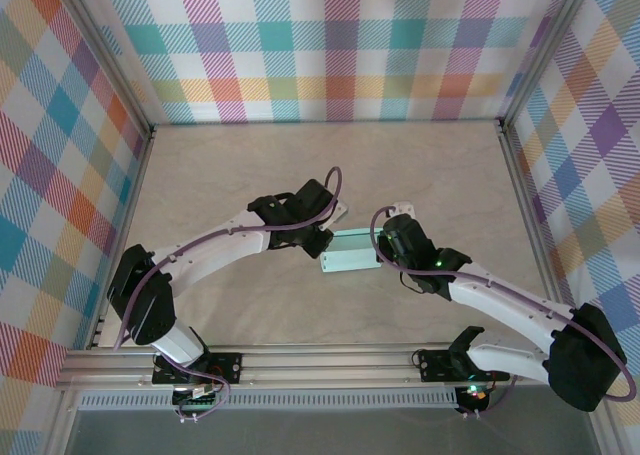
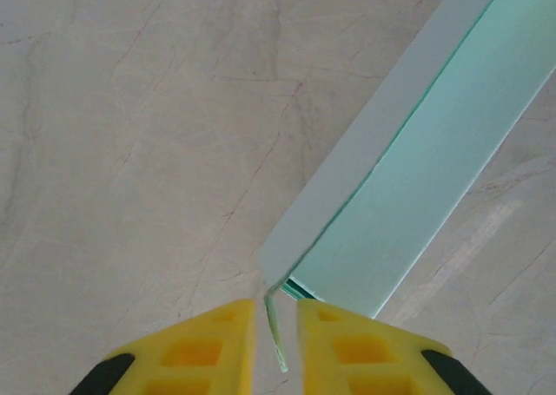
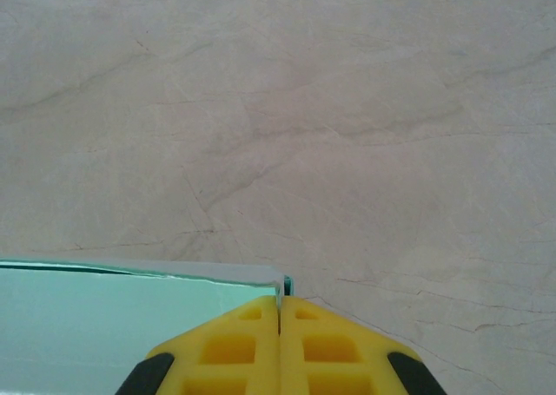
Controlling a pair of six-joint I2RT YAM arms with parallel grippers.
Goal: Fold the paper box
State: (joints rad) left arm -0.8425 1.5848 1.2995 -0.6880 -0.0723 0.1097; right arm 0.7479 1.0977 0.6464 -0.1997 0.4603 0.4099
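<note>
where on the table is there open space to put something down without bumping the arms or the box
Free: the broad marble-look tabletop between the far plaid wall and the arms, plus strips along both side walls. Crowded: the centre, where the left gripper is part open around one end of the pale mint-blue paper box and the right gripper pinches the other, and the near edge by the arm bases.

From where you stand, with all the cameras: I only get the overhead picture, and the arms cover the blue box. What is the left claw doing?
Observer: The left gripper has a thin card edge of the paper box between its yellow fingers.
Visitor: And the right one?
Observer: The right gripper is shut, pinching the box's wall at a corner.
Visitor: Is the box folded?
Observer: Partly; a pale flap stands up along one long side.
</note>
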